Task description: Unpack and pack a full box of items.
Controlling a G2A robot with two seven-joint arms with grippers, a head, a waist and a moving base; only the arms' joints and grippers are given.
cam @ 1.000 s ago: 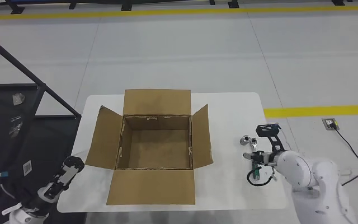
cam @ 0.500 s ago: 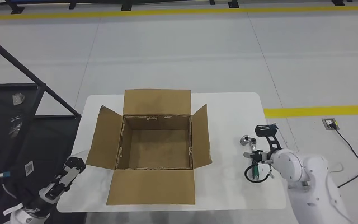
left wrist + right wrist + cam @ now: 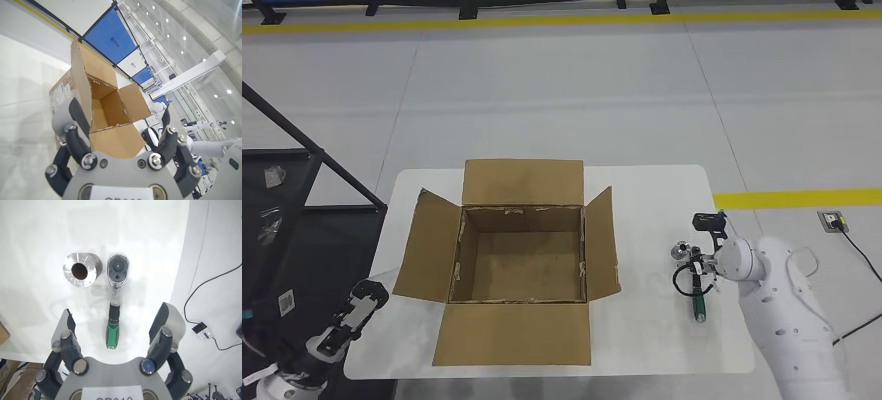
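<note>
An open cardboard box [image 3: 522, 265] stands mid-table with its flaps spread and its bottom bare; it also shows in the left wrist view [image 3: 105, 106]. A ratchet wrench [image 3: 698, 298] with a green handle lies on the table right of the box. A short metal cylinder [image 3: 680, 250] stands beside the wrench's head. My right gripper [image 3: 116, 317] hangs open above the ratchet wrench [image 3: 115, 291], its fingers either side of the handle, with the metal cylinder [image 3: 81, 270] just beyond. My left gripper [image 3: 121, 115] is open and holds nothing, off the table's front left corner [image 3: 362, 300].
The white table [image 3: 662, 200] has bare room behind and in front of the wrench. A black rack [image 3: 282, 200] stands left of the table. A floor socket with a cable [image 3: 832, 220] lies to the right.
My right arm has swung toward the back of the table, and the wrench's green handle now shows lying uncovered. The left gripper has barely moved.
</note>
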